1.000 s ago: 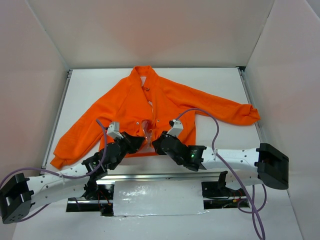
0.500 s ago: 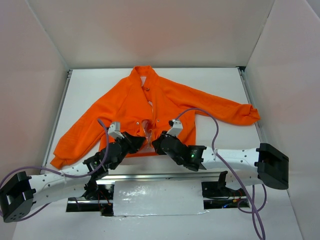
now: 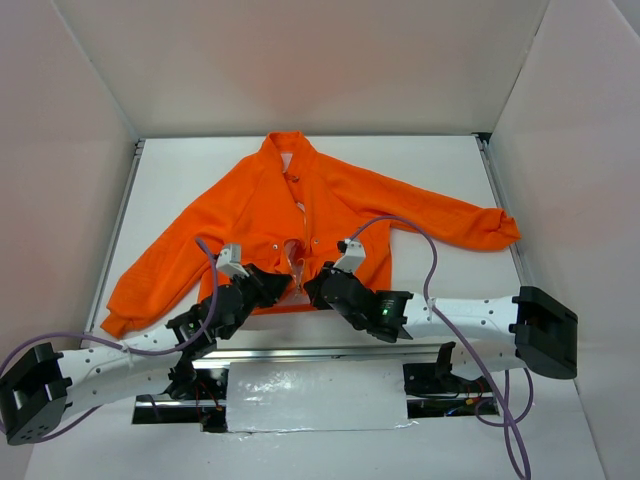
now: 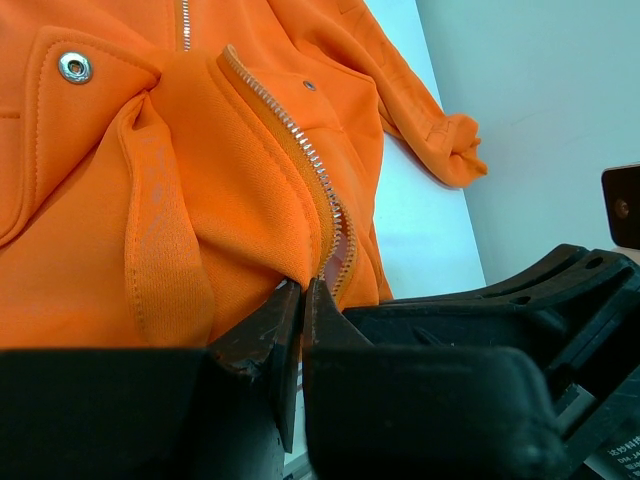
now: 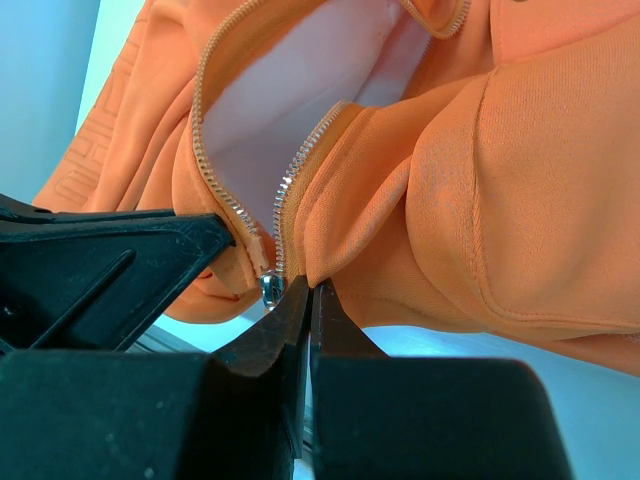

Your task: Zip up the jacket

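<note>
Left wrist: left pincer [image 4: 303, 292] closed on jacket [image 4: 225, 185] hem beside zipper [image 4: 298, 148]; right pincer [image 5: 309, 292] pinching opposite edge.

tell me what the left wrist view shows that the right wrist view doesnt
Only left wrist: a snap button on a pocket flap and a bunched sleeve cuff. Only right wrist: two zipper rows spread apart and a shiny metal piece at their lower end. Both: the jacket, zipper teeth, and that view's own tool shut on its bottom edge: left tool, right tool.
</note>
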